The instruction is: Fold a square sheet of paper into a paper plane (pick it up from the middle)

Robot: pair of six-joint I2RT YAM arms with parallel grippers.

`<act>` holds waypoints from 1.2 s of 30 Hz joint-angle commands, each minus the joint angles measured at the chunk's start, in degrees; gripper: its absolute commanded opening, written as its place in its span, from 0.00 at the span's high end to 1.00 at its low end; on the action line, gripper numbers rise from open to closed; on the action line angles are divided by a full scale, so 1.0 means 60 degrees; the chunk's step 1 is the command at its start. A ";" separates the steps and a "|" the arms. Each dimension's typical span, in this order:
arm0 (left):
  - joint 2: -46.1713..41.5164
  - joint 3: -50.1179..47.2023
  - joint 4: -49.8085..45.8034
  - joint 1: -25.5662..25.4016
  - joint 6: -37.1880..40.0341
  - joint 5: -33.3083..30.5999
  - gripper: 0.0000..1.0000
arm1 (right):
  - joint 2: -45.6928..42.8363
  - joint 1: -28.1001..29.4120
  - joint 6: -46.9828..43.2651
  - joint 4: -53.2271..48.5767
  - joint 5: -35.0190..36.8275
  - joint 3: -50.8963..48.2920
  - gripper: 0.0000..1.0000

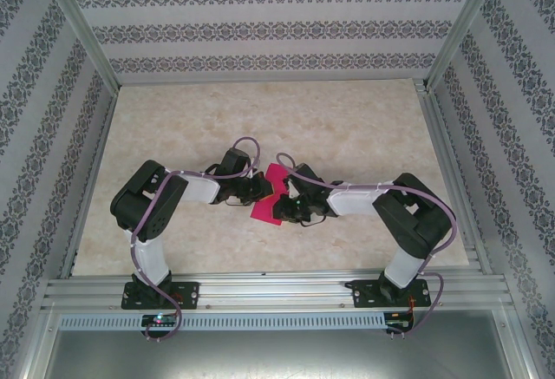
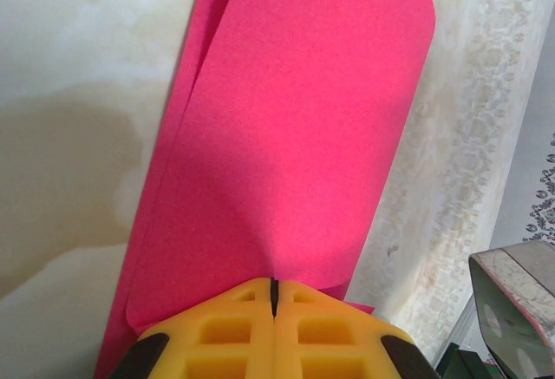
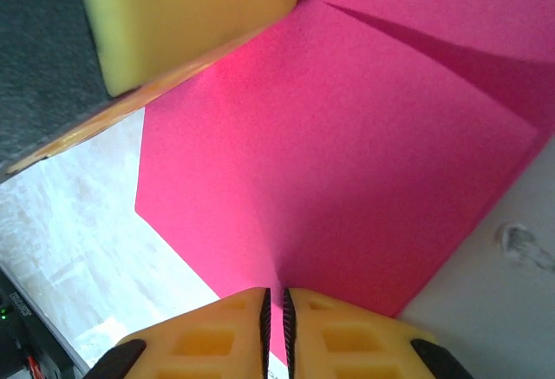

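Left hand (image 2: 273, 297): clamped shut on the near edge of the paper (image 2: 286, 136).
Paper: plain magenta-pink, doubled into two loose layers, bowed rather than flat; between the hands, mid-worktop (image 1: 347, 119).
Right hand (image 3: 276, 308): narrow, at the opposite edge.

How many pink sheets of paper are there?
1. The pink sheet is mid-table, pinched between the left fingers, the right fingers not yet closed; its folded layers could hide a second.
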 commanded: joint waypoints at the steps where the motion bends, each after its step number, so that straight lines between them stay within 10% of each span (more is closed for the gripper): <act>1: 0.0238 -0.0226 -0.0766 -0.0031 0.0237 -0.0150 0.97 | -0.0118 -0.0039 0.0139 -0.0529 -0.0020 -0.0533 0.83; 36: 0.0415 -0.0289 -0.0674 -0.0027 0.0167 -0.0164 0.98 | -0.1688 0.0246 -0.0115 -0.1538 -0.0032 -0.1369 0.79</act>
